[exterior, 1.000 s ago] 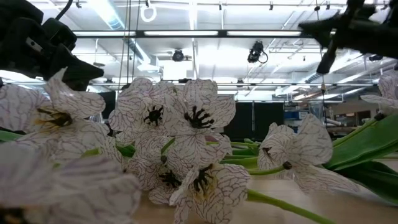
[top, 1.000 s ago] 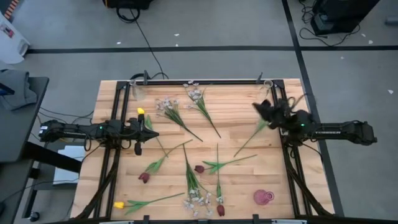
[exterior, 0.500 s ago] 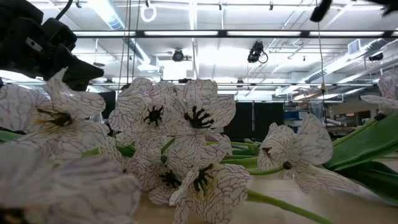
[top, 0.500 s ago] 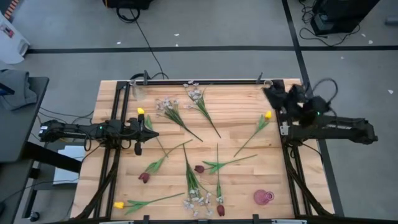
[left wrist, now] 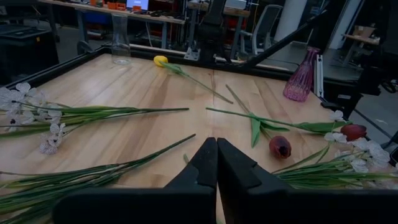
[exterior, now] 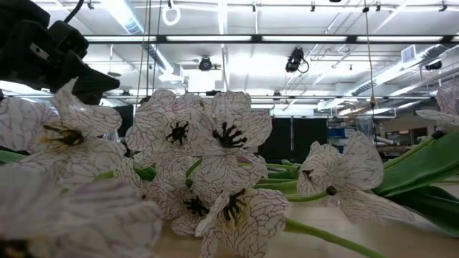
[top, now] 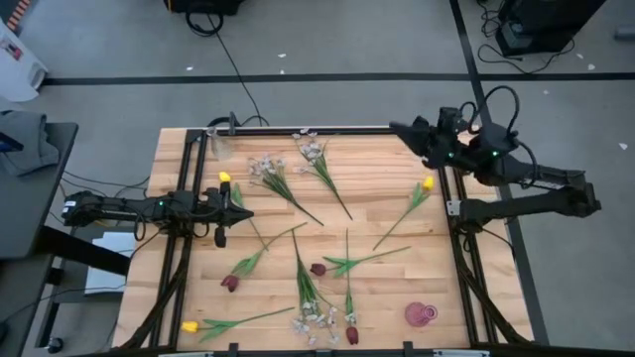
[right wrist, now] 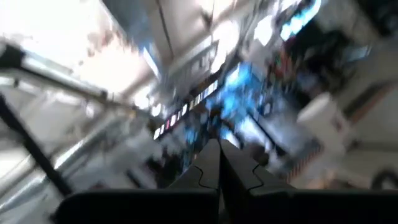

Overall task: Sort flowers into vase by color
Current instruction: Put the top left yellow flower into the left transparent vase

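Long green-stemmed flowers lie flat on the wooden table (top: pixel 377 169). There are yellow tulips (top: pixel 428 183) (top: pixel 225 178) (top: pixel 189 326), dark red tulips (top: pixel 229 283) (top: pixel 317 269) (top: pixel 351 336) and whitish sprays (top: pixel 266 167) (top: pixel 313 151) (top: pixel 316 322). A pink vase (top: pixel 421 314) stands near right, and a clear vase (top: pixel 220 147) stands far left. My left gripper (top: pixel 246 211) is shut and empty beside the left yellow tulip; it also shows in the left wrist view (left wrist: pixel 216 155). My right gripper (top: pixel 395 126) is shut and empty, raised high over the far right corner.
The left wrist view shows a second clear vase (left wrist: pixel 120 46) at the far right corner and the pink vase (left wrist: pixel 303 78). A black frame rail (top: pixel 317 130) runs along the far edge. Whitish blossoms (exterior: pixel 215 143) fill the low view.
My right gripper has risen from high above the right yellow tulip, gone toward the table's far edge and tipped upward, leaving the low view. That tulip lies where it was, now uncovered.
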You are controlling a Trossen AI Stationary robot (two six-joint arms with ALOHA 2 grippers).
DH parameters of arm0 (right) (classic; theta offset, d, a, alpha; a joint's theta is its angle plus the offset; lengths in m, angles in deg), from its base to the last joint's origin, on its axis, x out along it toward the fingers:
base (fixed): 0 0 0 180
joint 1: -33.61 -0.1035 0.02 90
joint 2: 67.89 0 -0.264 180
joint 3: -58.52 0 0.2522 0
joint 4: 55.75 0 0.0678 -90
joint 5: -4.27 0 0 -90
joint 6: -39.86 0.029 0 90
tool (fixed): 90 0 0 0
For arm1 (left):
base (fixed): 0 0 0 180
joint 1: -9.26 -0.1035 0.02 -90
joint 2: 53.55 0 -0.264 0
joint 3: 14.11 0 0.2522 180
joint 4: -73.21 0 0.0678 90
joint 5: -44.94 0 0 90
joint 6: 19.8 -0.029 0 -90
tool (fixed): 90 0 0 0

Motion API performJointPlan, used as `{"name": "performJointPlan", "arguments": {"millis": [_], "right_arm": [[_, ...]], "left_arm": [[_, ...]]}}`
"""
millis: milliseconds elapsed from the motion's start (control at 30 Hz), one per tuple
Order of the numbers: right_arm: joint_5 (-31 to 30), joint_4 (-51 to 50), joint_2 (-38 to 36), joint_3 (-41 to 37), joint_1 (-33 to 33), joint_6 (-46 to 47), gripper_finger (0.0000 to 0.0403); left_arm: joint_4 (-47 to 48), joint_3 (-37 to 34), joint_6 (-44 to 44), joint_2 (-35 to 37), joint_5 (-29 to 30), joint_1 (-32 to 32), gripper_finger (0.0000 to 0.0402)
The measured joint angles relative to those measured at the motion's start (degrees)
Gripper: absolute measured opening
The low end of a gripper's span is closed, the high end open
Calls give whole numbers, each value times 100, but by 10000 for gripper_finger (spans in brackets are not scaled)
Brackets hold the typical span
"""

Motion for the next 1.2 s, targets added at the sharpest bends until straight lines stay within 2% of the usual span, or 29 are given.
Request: {"name": "performJointPlan", "arguments": {"millis": [200, 333, 467, 667, 767, 833, 900, 967, 1033, 1133, 1200], "right_arm": [[-108, 949, 355, 2, -1, 14, 11], [-103, 875, 628, 2, -76, 272, 12], [232, 748, 1014, 0, -161, 766, 13], [287, 773, 1452, 0, -317, 1324, 28], [288, 773, 1524, 0, -366, 1463, 30], [287, 772, 1521, 0, -394, 1509, 30], [287, 760, 1503, 0, -431, 1493, 30], [287, 747, 1473, 0, -451, 1484, 30], [287, 767, 1442, 0, -459, 1476, 30], [287, 748, 1432, 0, -459, 1350, 30], [287, 736, 1432, 0, -459, 1236, 30]], "left_arm": [[0, 0, 2, -2, 0, 0, 8], [-1, 2, -125, -2, 67, 0, 8], [-18, 0, -617, -2, 514, -2, 8], [-53, 0, -474, -2, 587, -1, 8], [-485, 2, 911, -2, 440, 4, 8], [-926, 0, 2692, -13, 657, 4, 8], [-1340, 0, 5030, -13, 783, 0, 8], [-1720, 0, 6592, -37, 790, 3, 8], [-1983, 0, 7360, -64, 793, 4, 8], [-2180, 0, 7617, -63, 801, 4, 8], [-2273, 0, 8133, -67, 692, 4, 8]]}}
